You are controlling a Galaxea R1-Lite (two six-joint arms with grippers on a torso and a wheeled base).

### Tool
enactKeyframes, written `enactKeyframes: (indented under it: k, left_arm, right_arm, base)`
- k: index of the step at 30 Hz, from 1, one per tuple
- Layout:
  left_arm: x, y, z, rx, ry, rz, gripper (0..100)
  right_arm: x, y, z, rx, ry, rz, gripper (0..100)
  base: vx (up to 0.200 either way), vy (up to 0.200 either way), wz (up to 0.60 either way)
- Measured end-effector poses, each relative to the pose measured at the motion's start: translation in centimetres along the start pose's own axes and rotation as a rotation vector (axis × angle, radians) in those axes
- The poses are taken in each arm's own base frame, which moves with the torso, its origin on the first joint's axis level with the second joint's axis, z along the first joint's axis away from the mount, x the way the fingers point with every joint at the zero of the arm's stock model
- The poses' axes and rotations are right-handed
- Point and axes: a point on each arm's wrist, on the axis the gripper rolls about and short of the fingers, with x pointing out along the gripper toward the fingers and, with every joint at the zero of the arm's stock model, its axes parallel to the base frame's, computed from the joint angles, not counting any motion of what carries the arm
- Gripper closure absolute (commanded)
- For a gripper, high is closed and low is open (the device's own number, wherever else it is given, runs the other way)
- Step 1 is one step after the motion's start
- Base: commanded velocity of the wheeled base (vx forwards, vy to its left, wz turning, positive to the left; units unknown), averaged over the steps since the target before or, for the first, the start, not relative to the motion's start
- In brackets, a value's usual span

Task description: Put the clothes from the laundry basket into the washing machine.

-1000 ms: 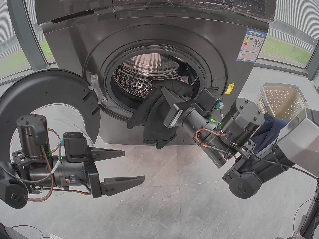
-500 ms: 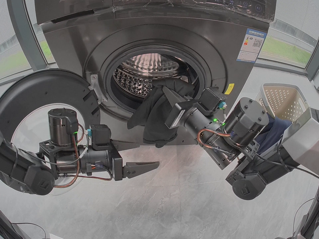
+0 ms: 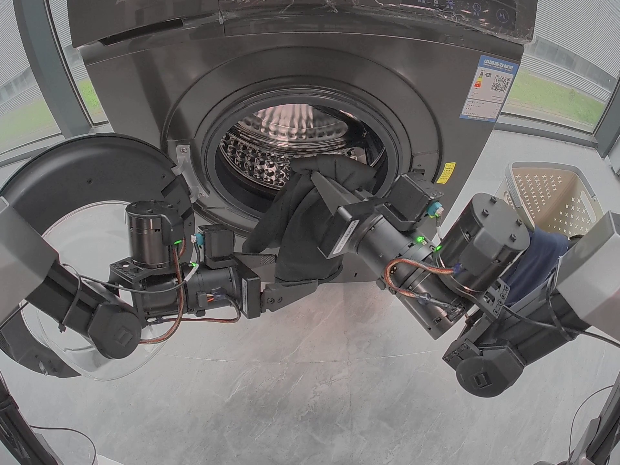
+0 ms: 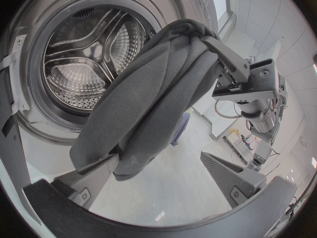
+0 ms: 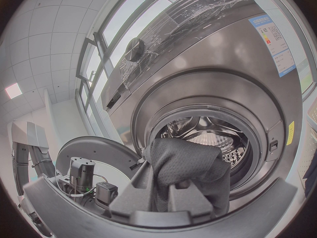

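A dark grey garment (image 3: 303, 221) hangs from my right gripper in front of the washing machine drum (image 3: 284, 137), its top just outside the opening and its lower end drooping in front of the machine. My right gripper (image 3: 320, 182) is shut on the garment's top fold (image 5: 188, 162). My left gripper (image 3: 284, 276) is open at the garment's hanging lower end; in the left wrist view the hem (image 4: 132, 169) rests against one finger (image 4: 95, 172) while the other finger (image 4: 231, 174) stands well apart. The beige laundry basket (image 3: 549, 169) sits at the right with a blue cloth (image 3: 536, 259) draped in it.
The machine's round door (image 3: 84, 169) is swung wide open on the left, close behind my left arm. Grey floor tiles (image 3: 310, 382) lie in front of the machine. Windows run behind and beside it.
My left arm has moved down and across to the garment's hanging end, its open fingers now around the hem. The right arm with the garment has hardly shifted.
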Motion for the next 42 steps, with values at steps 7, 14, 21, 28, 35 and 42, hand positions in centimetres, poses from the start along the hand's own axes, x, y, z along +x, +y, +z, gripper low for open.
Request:
enactKeyframes:
  k: [7, 14, 21, 28, 35, 42]
  left_arm:
    - [0.9, 0.7, 0.6, 0.015, -0.031, 0.03, 0]
    - [1.5, 0.1, 0.9, 0.017, -0.036, 0.009, 0]
    - [2.2, -2.0, 0.6, 0.009, -0.022, -0.054, 0]
    - [2.1, -3.9, 1.2, -0.051, -0.029, -0.104, 0]
    - [2.4, -4.2, 2.2, -0.06, -0.09, -0.105, 0]
    - [3.7, -3.4, 2.1, -0.049, -0.148, -0.018, 0]
  right_arm:
    - [-0.1, 0.2, -0.1, 0.002, 0.004, 0.005, 100]
    - [-0.1, 0.2, -0.2, 0.002, 0.009, 0.006, 100]
    - [-0.1, 0.2, -0.3, 0.001, 0.008, 0.005, 100]
    - [0.0, 0.1, -0.2, 0.001, 0.005, 0.002, 100]
    - [0.0, 0.0, -0.2, 0.002, 0.006, 0.001, 100]
    - [-0.1, 0.1, -0.3, 0.003, 0.009, 0.003, 100]
  base:
    - [0.0, 0.0, 0.0]
    - [0.0, 0.0, 0.0]
    - [0.0, 0.0, 0.0]
    - [0.0, 0.0, 0.0]
    - [0.0, 0.0, 0.0]
    - [0.0, 0.0, 0.0]
